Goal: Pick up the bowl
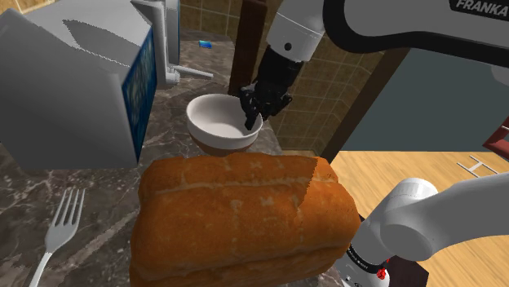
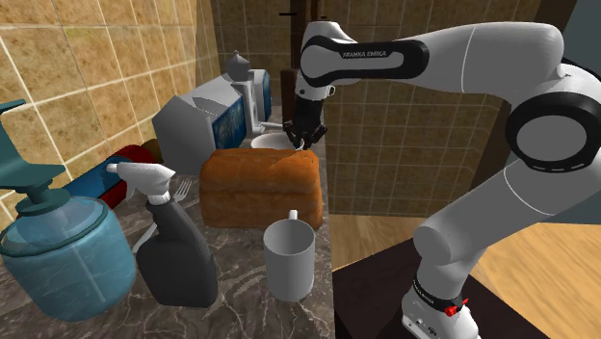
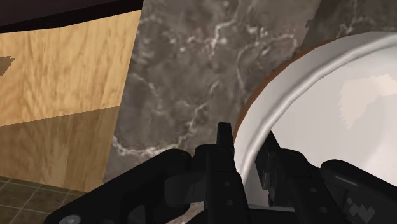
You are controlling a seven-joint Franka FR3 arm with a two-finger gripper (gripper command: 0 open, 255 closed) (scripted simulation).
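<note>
- Sitting upright on the dark veined countertop (image 1: 106,200), the bowl (image 1: 214,122) has its mouth facing up; it is round, so it has no long axis.
- It lies close to the countertop's edge on the arm's side, where the surface drops off to a wooden floor (image 3: 63,70), and toward the countertop's far end by the tiled wall.
- The black gripper (image 1: 249,121) comes down on the part of the rim nearest that edge. One finger is inside the bowl and the other outside, and the jaws are narrow, closed on the thin wall between them.
- A large bread loaf (image 1: 245,216) lies just beside the bowl, nearer the countertop's middle, with its long side running across toward the same edge.
- A grey gabled carton (image 1: 73,90) with a blue side panel stands near the bowl, further from the edge. A fork (image 1: 57,232) lies beside the loaf.
- Past the loaf, toward the countertop's other end, stand a white mug (image 2: 289,255), a dark spray bottle (image 2: 173,241) and a translucent blue jug (image 2: 63,250).
- The bowl is smooth white inside with a brown outer skin. The loaf has a mottled golden crust, and the countertop looks like marble with pale veins.
</note>
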